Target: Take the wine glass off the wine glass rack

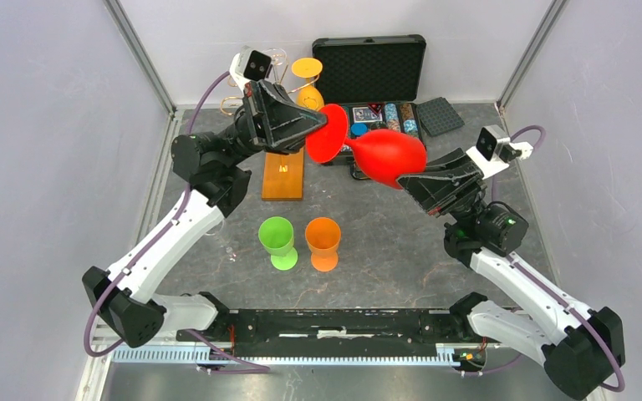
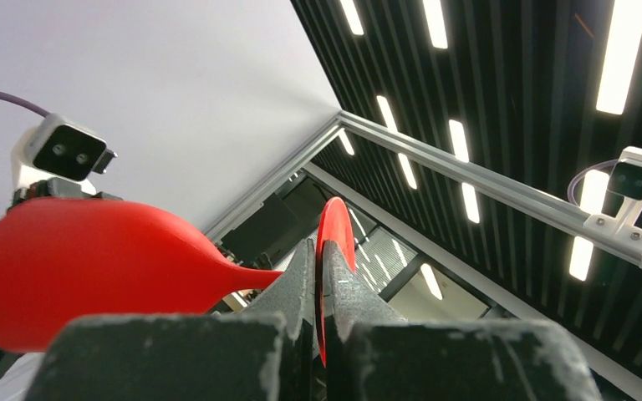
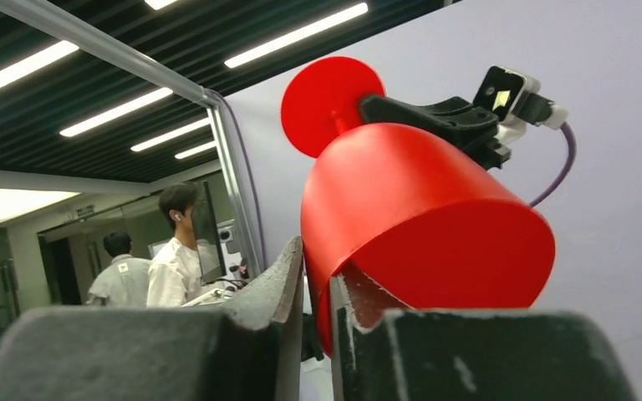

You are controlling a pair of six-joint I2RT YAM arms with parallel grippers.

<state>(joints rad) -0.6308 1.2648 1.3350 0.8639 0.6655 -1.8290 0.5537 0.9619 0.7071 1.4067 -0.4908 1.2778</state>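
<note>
A red wine glass (image 1: 384, 154) hangs on its side in the air between both arms, clear of the wine glass rack (image 1: 282, 175), whose golden wire arms rise behind the left arm. My left gripper (image 1: 322, 125) is shut on the glass's flat round foot (image 2: 334, 230), which stands edge-on between the pads. My right gripper (image 1: 410, 180) is closed over the bowl's rim (image 3: 418, 217), with one finger inside the bowl and the other outside it. A yellow wine glass (image 1: 307, 79) stays on the rack.
A green glass (image 1: 277, 241) and an orange glass (image 1: 323, 242) stand upright on the table in front of the rack's wooden base. An open black chip case (image 1: 376, 71) sits at the back, with a dark tray (image 1: 440, 115) beside it.
</note>
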